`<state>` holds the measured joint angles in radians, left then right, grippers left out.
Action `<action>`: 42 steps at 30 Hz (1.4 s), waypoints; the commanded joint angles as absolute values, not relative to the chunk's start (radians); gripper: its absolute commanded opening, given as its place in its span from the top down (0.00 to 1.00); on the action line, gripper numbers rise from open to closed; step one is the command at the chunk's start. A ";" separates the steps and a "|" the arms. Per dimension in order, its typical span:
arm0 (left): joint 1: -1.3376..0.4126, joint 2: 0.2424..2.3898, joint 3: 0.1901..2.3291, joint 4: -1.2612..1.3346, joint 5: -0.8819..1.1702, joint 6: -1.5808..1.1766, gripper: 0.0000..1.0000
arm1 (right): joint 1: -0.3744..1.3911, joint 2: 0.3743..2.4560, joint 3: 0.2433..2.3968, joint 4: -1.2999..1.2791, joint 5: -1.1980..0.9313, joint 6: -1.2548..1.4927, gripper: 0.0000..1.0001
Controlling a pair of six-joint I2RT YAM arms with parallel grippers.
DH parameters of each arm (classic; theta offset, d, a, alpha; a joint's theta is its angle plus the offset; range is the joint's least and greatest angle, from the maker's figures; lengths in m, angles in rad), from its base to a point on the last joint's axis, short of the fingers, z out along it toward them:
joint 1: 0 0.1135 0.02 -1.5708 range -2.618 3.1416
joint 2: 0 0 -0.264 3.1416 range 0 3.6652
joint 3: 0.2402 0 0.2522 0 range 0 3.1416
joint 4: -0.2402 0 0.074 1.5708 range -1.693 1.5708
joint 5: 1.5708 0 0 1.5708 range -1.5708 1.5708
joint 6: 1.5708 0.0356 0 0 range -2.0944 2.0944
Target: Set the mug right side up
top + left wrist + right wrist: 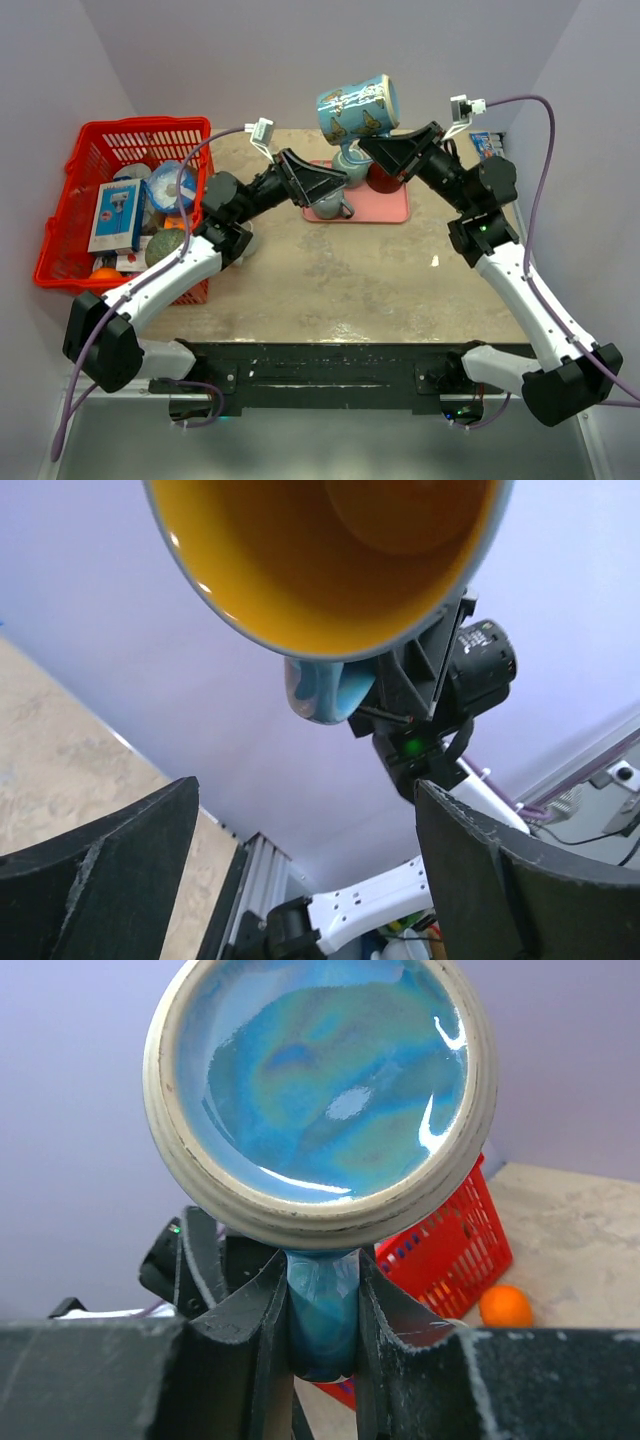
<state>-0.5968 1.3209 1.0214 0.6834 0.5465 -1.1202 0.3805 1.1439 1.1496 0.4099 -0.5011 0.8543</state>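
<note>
The blue patterned mug [358, 108] is held in the air above the back of the table, lying on its side. My right gripper [367, 146] is shut on its handle [322, 1312]; the right wrist view shows the glazed blue base [320, 1090] facing it, with my right gripper [322, 1285] clamped just below. My left gripper [343, 178] is open and empty, just below and left of the mug. In the left wrist view the yellow inside of the mug [330, 560] fills the top, above the open left gripper [305, 870].
A pink tray [396, 209] at the back centre holds a grey mug [328, 207] and a dark red object [381, 178]. A red basket [82, 150] of groceries stands at the left; it shows in the right wrist view [450, 1250] with an orange [505, 1306].
</note>
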 commanded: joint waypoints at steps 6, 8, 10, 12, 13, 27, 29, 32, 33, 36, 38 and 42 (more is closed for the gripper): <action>-0.621 1.374 1.083 0.934 0.480 -1.276 0.25 | 0.410 1.078 1.132 0.689 -0.485 0.931 1.00; -0.624 1.390 1.103 0.969 0.485 -1.302 0.28 | 0.417 1.077 1.128 0.689 -0.477 0.934 1.00; -0.629 1.408 1.111 0.994 0.495 -1.312 0.32 | 0.420 1.078 1.118 0.693 -0.476 0.939 1.00; -0.634 1.414 1.117 0.996 0.495 -1.318 0.37 | 0.428 1.077 1.111 0.693 -0.468 0.940 1.00; -0.634 1.417 1.117 0.996 0.494 -1.318 0.38 | 0.433 1.078 1.109 0.695 -0.466 0.943 1.00; -0.644 1.427 1.117 0.960 0.499 -1.266 0.74 | 0.434 1.103 1.109 0.683 -0.495 1.017 1.00; -0.644 1.425 1.120 0.950 0.491 -1.250 0.77 | 0.434 1.103 1.111 0.678 -0.502 1.022 1.00; -0.644 1.430 1.124 0.940 0.474 -1.253 0.75 | 0.436 1.106 1.106 0.675 -0.514 1.023 1.00; -0.646 1.433 1.127 0.937 0.471 -1.256 0.73 | 0.434 1.106 1.101 0.678 -0.514 1.022 1.00; -0.646 1.445 1.141 0.936 0.462 -1.267 0.64 | 0.436 1.104 1.083 0.695 -0.523 1.000 1.00; -0.646 1.459 1.150 0.936 0.462 -1.278 0.64 | 0.442 1.104 1.071 0.693 -0.531 0.976 1.00; -0.646 1.479 1.160 0.946 0.463 -1.293 0.70 | 0.448 1.115 1.069 0.684 -0.558 0.942 1.00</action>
